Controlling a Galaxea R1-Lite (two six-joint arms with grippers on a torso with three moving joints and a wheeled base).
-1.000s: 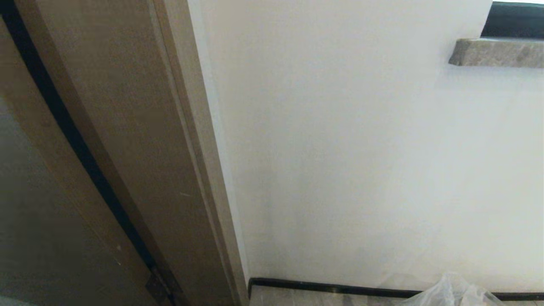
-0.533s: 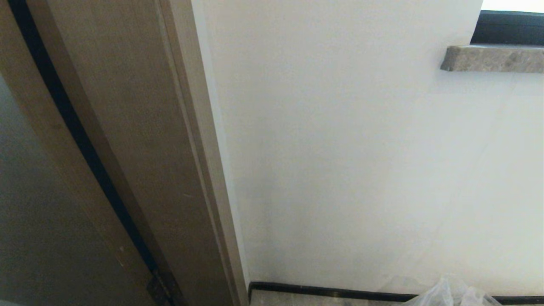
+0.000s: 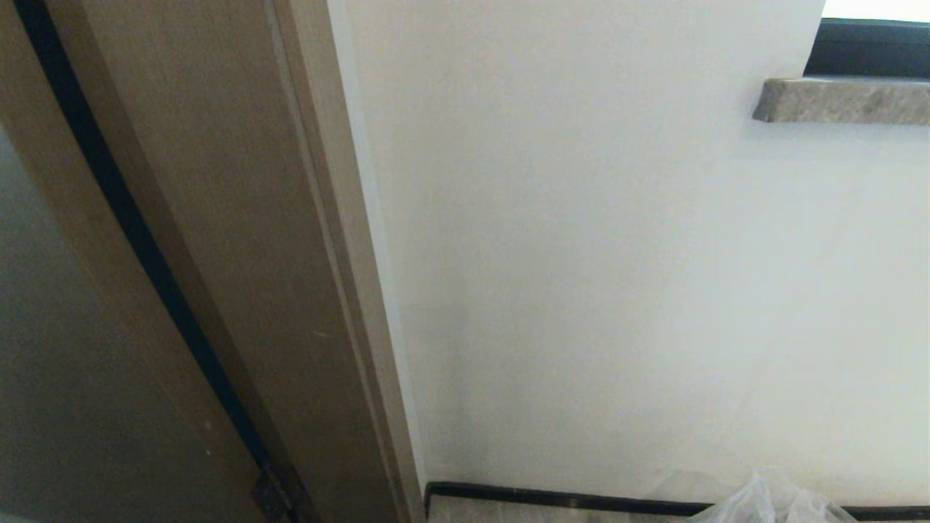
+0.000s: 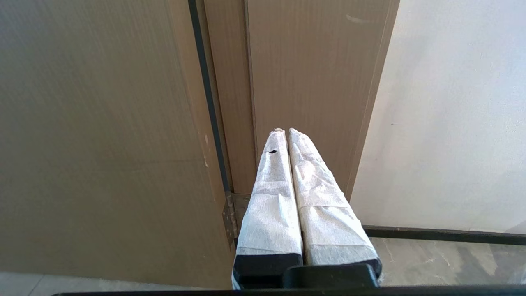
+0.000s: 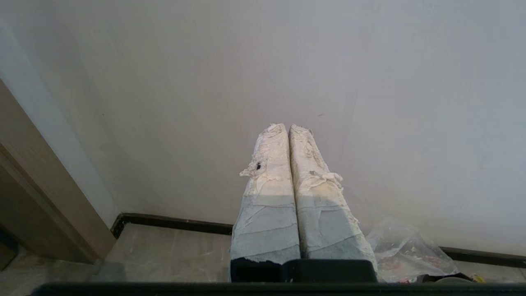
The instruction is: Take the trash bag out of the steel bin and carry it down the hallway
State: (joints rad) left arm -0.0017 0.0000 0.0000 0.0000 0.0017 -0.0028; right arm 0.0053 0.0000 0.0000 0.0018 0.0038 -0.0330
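Observation:
The trash bag (image 3: pixel 771 503), clear crinkled plastic, pokes into the head view's lower right edge, against the white wall. In the right wrist view the trash bag (image 5: pixel 404 255) lies low, beside my right gripper (image 5: pixel 289 126), which is shut on nothing and apart from the bag. A sliver of dark rim (image 5: pixel 437 278) shows under the bag; the steel bin's body is out of view. My left gripper (image 4: pixel 287 130) is shut and empty, pointing at the tan door frame. The hallway floor (image 5: pixel 164 250) is grey-beige tile.
A tan wooden door (image 3: pixel 87 378) and its frame (image 3: pixel 240 240) fill the left side, with a hinge (image 4: pixel 228 213) low down. The white wall (image 3: pixel 617 276) stands close ahead, with dark skirting (image 3: pixel 552 497). A stone window ledge (image 3: pixel 843 100) juts out at the upper right.
The whole head view shifted slightly a second ago, the ledge sliding a little down and left, then held still. The bag and both grippers have not moved.

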